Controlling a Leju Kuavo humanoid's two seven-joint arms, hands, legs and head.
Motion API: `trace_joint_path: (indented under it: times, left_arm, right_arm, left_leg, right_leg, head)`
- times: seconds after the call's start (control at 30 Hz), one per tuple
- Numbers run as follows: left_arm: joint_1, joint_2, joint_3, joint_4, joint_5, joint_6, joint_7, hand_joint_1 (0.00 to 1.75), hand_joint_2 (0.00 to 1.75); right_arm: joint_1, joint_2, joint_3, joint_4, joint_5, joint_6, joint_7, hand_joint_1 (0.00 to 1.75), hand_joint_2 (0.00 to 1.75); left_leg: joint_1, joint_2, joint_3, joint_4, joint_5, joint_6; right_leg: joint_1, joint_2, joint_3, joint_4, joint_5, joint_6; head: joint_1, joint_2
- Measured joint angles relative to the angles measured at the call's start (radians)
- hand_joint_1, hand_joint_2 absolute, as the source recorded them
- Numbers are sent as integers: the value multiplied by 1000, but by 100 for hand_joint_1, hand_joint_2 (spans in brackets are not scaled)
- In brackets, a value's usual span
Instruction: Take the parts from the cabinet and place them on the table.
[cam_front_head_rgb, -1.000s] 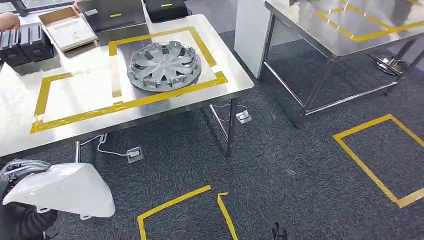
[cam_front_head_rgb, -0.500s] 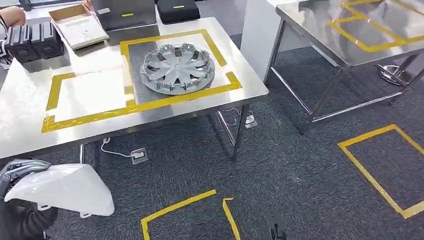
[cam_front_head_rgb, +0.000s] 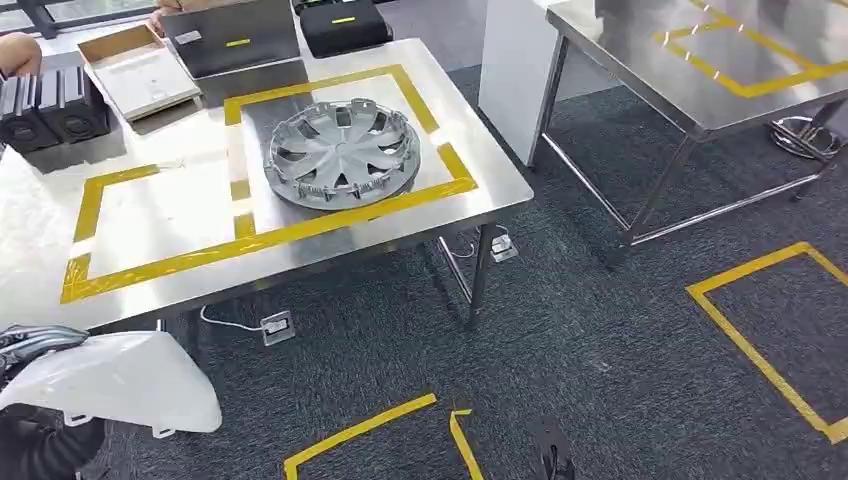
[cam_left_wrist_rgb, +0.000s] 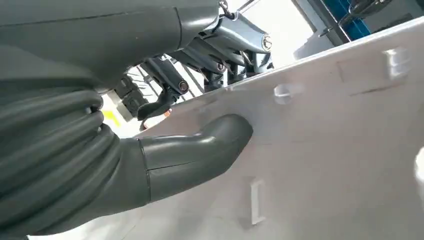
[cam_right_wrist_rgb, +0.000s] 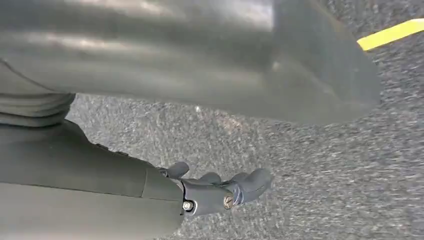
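**Holding the white part beside the steel table**

Gripping the white plastic part (cam_front_head_rgb: 125, 380) with my left hand (cam_front_head_rgb: 30, 342), I have it low on my left side, above the dark carpet (cam_front_head_rgb: 560, 320) and just in front of the near edge of the steel table (cam_front_head_rgb: 40, 230). In the left wrist view my thumb (cam_left_wrist_rgb: 200, 152) presses flat on the inner white surface (cam_left_wrist_rgb: 325, 150), and the darker fingers (cam_left_wrist_rgb: 170, 82) hook over its edge, so this hand is clamped on the part.

My right hand (cam_right_wrist_rgb: 220, 192) hangs over the carpet with nothing in it; the fingers are curled lightly, with small gaps between them.

On the table a silver wheel cover (cam_front_head_rgb: 342, 152) lies inside the right square of yellow tape (cam_front_head_rgb: 300, 225). At the far side of the table stand two black blocks (cam_front_head_rgb: 45, 108), an open cardboard box (cam_front_head_rgb: 140, 70) and a dark grey case (cam_front_head_rgb: 240, 40). A second steel table (cam_front_head_rgb: 640, 70) stands to the right, well apart.
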Motion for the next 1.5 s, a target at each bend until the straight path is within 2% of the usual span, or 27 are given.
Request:
trace_joint_path:
  times: [0.03, 0.1, 0.17, 0.23, 0.27, 0.37, 0.4, 0.43, 0.47, 0.53, 0.57, 0.6, 0.67, 0.73, 0.77, 0.8, 0.9, 0.93, 0.97, 1.07, 1.1, 1.23, 1.3, 1.4, 1.43, 1.47, 1.5]
  left_arm:
    - [-1, 0, 3, -1, -2, -1, 1, 175, 175]
    - [-3, 0, 9, -5, -6, -4, 6, 175, 175]
    - [-3, 1, 11, -7, -11, -8, 6, 175, 175]
    - [-5, 0, 11, -11, -13, -11, 6, 175, 175]
    - [-9, 0, 11, -11, -13, -12, 5, 175, 175]
    - [-15, 0, 11, -9, -14, -16, 6, 175, 175]
    - [-15, -1, 11, -7, -14, -20, 6, 175, 175]
    - [-15, 0, 11, -5, -14, -22, 6, 175, 175]
    - [-15, -1, 11, -3, -14, -23, 6, 175, 175]
    - [-17, -1, 11, -2, -14, -23, 6, 175, 175]
    - [-20, -2, 11, 1, -14, -23, 6, 175, 175]
    - [-24, -2, 11, 3, -14, -23, 5, 175, 175]
    - [-26, -2, 12, 7, -15, -24, 6, 175, 175]
    - [-28, -1, 12, 6, -15, -24, 6, 175, 175]
    - [-32, -1, 12, 6, -15, -24, 5, 175, 175]
    - [-38, -1, 12, 6, -16, -24, 5, 175, 175]
    - [-40, -1, 12, 13, -16, -24, 6, 175, 175]
    - [-41, 0, 13, 15, -16, -24, 6, 175, 175]
    - [-43, 0, 13, 16, -16, -24, 7, 175, 175]
    - [-52, 2, 16, 18, -16, -24, 9, 175, 175]
    - [-53, 3, 20, 22, -16, -24, 9, 175, 175]
    - [-56, 6, 27, 21, -16, -23, 9, 175, 175]
    - [-57, 6, 30, 21, -16, -21, 10, 175, 175]
    - [-50, 7, 31, 22, -16, -20, 10, 175, 175]
    - [-46, 7, 32, 22, -15, -20, 10, 175, 175]
    - [-44, 8, 33, 22, -15, -19, 10, 175, 175]
    - [-42, 8, 35, 22, -15, -18, 10, 175, 175]
  right_arm:
    - [0, 0, 0, 0, 0, 1, 0, 0, 0]
    - [-3, 1, 0, 0, 0, 2, 0, 0, 0]
    - [-3, 1, 0, 0, -2, 2, -1, 0, 0]
    - [-4, 1, 0, 0, -4, 2, -1, 0, 0]
    - [-5, 2, -1, 0, -5, 2, -1, 0, 0]
    - [-6, 3, -5, 0, -10, 2, -1, 0, 0]
    - [-4, 3, -7, 0, -12, 2, -1, 0, 0]
    - [-2, 3, -9, 0, -14, 1, 0, 0, 0]
    - [0, 3, -11, 0, -16, 1, 0, 0, 0]
    - [-1, 3, -15, 0, -21, 0, 2, 0, 0]
    - [0, 4, -16, 0, -21, 0, 5, 0, 0]
    - [-2, 5, -18, 0, -21, -1, 5, 0, 0]
    - [0, 6, -20, 0, -24, -3, 8, 0, 0]
    - [0, 10, -24, 0, -26, -3, 13, 0, 0]
    - [-1, 11, -24, 0, -29, -3, 15, 0, 0]
    - [-3, 11, -25, 0, -30, -3, 16, 0, 0]
    - [-2, 11, -28, 0, -32, -3, 16, 0, 0]
    - [-1, 11, -31, 0, -33, -3, 16, 0, 0]
    - [0, 12, -32, 0, -33, -3, 16, 0, 0]
    - [-1, 16, -32, 0, -33, -3, 16, 0, 0]
    - [-2, 16, -32, 0, -33, -3, 16, 0, 0]
    - [-5, 17, -32, 0, -31, -4, 16, 0, 0]
    - [-7, 17, -33, 0, -30, -4, 16, 0, 0]
    - [-4, 18, -33, 0, -30, -5, 18, 0, 0]
    - [-2, 18, -33, 0, -30, -5, 18, 0, 0]
    - [0, 18, -33, 0, -30, -6, 18, 0, 0]
    - [0, 18, -33, 0, -30, -6, 17, 0, 0]
  left_leg:
    - [-1, 0, 29, -85, 53, 7]
    - [-9, 0, 60, -141, 25, 18]
    - [-10, -3, 57, -144, 19, 31]
    - [-3, -7, 80, -153, 15, 42]
    - [-2, -5, 90, -155, 9, 49]
    - [-5, -4, 102, -155, -6, 56]
    - [-5, -4, 107, -155, -12, 57]
    - [-5, -5, 115, -155, -19, 56]
    - [-5, -7, 124, -155, -26, 53]
    - [-5, -6, 148, -155, -43, 46]
    - [-7, -5, 147, -154, -52, 39]
    - [-9, -7, 155, -150, -56, 33]
    - [-10, -6, 162, -141, -59, 19]
    - [-9, -4, 162, -135, -68, 10]
    - [-7, -2, 153, -101, -76, 4]
    - [-6, -1, 122, -45, -98, -1]
    - [-2, 0, -7, 140, -165, -8]
    - [-2, 0, -28, 144, -150, -8]
    - [-2, 0, -24, 101, -104, -4]
    - [-6, 2, 37, -120, 61, 15]
    - [-15, 2, 38, -119, 9, 15]
    - [-6, -2, 68, -146, 22, 35]
    - [-3, 0, 82, -151, 15, 46]
    - [-3, 0, 93, -151, -2, 51]
    - [-3, -1, 101, -151, -9, 51]
    - [-2, -3, 110, -151, -17, 49]
    - [-1, -4, 120, -150, -25, 46]
  right_leg:
    - [0, 0, 12, -1, -10, 3]
    - [4, 4, 9, -1, -25, 20]
    - [5, -1, 21, -1, -16, 31]
    - [3, -3, 19, 11, -24, 38]
    - [3, -3, 4, 50, -35, 40]
    - [3, -3, -138, 261, -115, 50]
    - [3, -3, -171, 293, -117, 51]
    - [3, -3, -184, 282, -90, 51]
    - [3, -3, -177, 234, -45, 49]
    - [2, -4, -125, 69, 76, 44]
    - [5, -5, -110, 24, 88, 38]
    - [11, -7, -110, 13, 30, 32]
    - [9, -6, -103, 11, 60, 16]
    - [4, -5, -78, 6, 59, 2]
    - [4, -4, -67, 3, 54, -5]
    - [4, -5, -62, 3, 49, -11]
    - [5, -4, -46, 3, 30, -13]
    - [5, -4, -37, 3, 23, -13]
    - [5, -3, -25, 3, 14, -12]
    - [5, -3, 2, 0, -13, -4]
    - [8, 0, 15, 4, -18, 3]
    - [12, -2, 24, 10, -26, 25]
    - [9, -3, -22, 96, -37, 35]
    - [7, -3, -164, 287, -118, 45]
    - [7, -4, -188, 297, -116, 46]
    - [5, -4, -190, 268, -90, 48]
    - [4, -4, -176, 207, -41, 47]
  head:
    - [0, 0]
    - [-9, 0]
    - [-2, 0]
    - [2, 0]
    - [1, 0]
    - [5, 0]
    - [5, 0]
    - [6, 0]
    - [7, 0]
    - [8, 0]
    - [7, 0]
    - [6, 0]
    - [7, 0]
    - [8, 0]
    - [3, 0]
    - [1, 0]
    - [1, 0]
    - [2, 0]
    - [2, 0]
    - [1, 0]
    - [-2, 0]
    - [-1, 0]
    - [2, 0]
    - [5, 0]
    - [7, 0]
    - [8, 0]
    - [9, 0]
